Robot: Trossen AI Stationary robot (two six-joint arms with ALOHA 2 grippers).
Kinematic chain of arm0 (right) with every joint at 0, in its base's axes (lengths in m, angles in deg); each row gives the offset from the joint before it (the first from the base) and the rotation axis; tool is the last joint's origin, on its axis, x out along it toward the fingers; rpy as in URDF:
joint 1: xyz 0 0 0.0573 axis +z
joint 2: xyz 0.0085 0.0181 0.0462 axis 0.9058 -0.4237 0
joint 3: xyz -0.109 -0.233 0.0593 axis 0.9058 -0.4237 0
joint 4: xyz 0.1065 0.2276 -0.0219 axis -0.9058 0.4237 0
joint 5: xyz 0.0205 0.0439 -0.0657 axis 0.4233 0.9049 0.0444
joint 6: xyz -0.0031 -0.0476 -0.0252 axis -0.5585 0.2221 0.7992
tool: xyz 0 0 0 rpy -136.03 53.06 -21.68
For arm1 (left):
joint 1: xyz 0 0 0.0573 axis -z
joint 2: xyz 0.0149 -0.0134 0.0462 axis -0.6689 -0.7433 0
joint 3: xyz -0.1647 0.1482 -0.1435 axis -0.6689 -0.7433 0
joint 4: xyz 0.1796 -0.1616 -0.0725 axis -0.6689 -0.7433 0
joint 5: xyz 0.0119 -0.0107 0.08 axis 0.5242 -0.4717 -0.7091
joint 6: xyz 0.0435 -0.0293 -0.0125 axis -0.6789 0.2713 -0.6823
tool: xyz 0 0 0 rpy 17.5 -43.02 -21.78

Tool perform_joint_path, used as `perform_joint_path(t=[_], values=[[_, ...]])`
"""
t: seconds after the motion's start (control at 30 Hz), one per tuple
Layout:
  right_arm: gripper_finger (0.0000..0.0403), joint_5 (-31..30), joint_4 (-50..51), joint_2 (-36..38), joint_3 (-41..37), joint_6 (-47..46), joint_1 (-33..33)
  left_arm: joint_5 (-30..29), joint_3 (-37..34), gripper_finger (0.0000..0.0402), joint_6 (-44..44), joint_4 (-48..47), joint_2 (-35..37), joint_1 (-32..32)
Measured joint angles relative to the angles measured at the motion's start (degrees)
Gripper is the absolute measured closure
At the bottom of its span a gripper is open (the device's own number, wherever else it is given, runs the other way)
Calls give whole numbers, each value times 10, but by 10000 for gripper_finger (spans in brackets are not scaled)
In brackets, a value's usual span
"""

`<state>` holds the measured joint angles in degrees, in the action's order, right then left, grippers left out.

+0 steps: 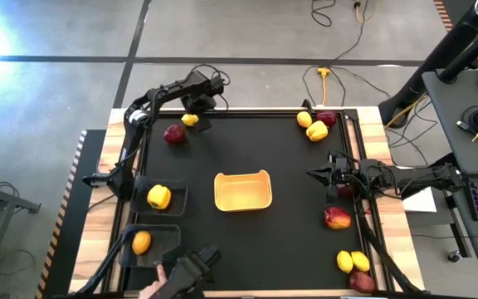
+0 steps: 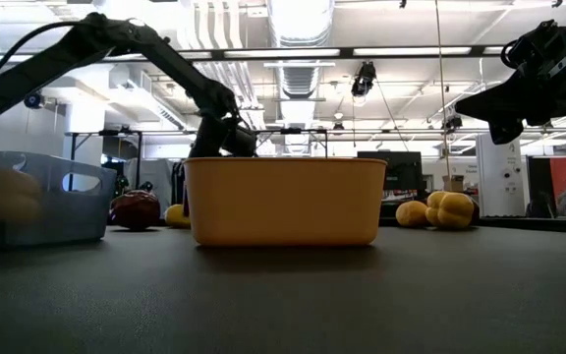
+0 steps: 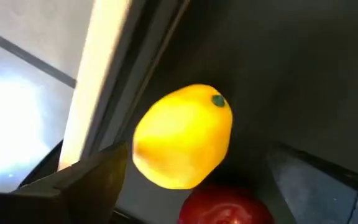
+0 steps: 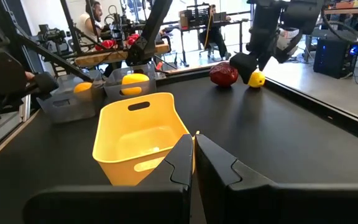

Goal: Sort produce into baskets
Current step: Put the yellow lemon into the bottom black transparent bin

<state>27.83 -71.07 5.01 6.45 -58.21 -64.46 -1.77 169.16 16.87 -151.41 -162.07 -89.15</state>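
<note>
From above, the left pincer (image 1: 194, 112) hovers over a lemon (image 1: 190, 120) in the surface's (image 1: 289, 166) far-left corner, a red fruit (image 1: 173, 133) just beside; closing could nudge the lemon into it or toward the edge. Its wrist view shows the jaws wide, holding nothing. The right pincer (image 4: 191, 155) is fully closed and empty, facing the yellow tray (image 4: 138, 134).
</note>
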Motion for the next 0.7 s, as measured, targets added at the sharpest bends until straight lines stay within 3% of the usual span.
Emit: perform_joint_path(t=[0.37, 0.7], values=[[393, 0, 0, 0, 0, 0, 0, -16, -4, 85, 0, 8, -1, -3], [393, 0, 0, 0, 0, 0, 0, -26, -4, 213, 9, 9, -1, -3]])
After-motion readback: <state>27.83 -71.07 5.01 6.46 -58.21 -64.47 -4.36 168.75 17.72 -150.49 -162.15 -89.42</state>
